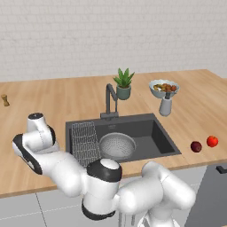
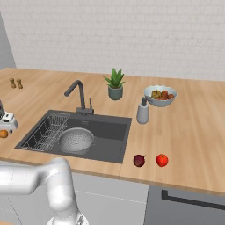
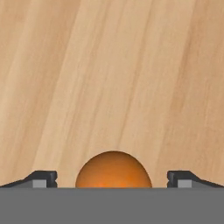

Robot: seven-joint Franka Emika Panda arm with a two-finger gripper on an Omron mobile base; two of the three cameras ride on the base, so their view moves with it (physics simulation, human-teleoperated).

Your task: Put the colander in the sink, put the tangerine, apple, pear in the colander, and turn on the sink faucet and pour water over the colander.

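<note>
One tangerine (image 3: 113, 170) between spread tips of open hand (image 3: 113, 178), one colander (image 1: 117, 146) in sink (image 1: 164, 137)

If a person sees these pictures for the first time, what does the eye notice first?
First the small orange tangerine, lying on the wooden counter between the open dark fingers in the hand view. Then the silver-grey pierced metal colander, standing in the dark grey rectangular sink, and two red fruits on the counter to its right.

We see bare counter (image 3: 131, 65) all around the tangerine (image 3: 113, 170), with the wide-set fingertips (image 3: 43, 178) clear on both sides. Over the sink (image 2: 110, 132), the faucet (image 2: 79, 94) stands at its back edge above the colander (image 2: 76, 139).
</note>
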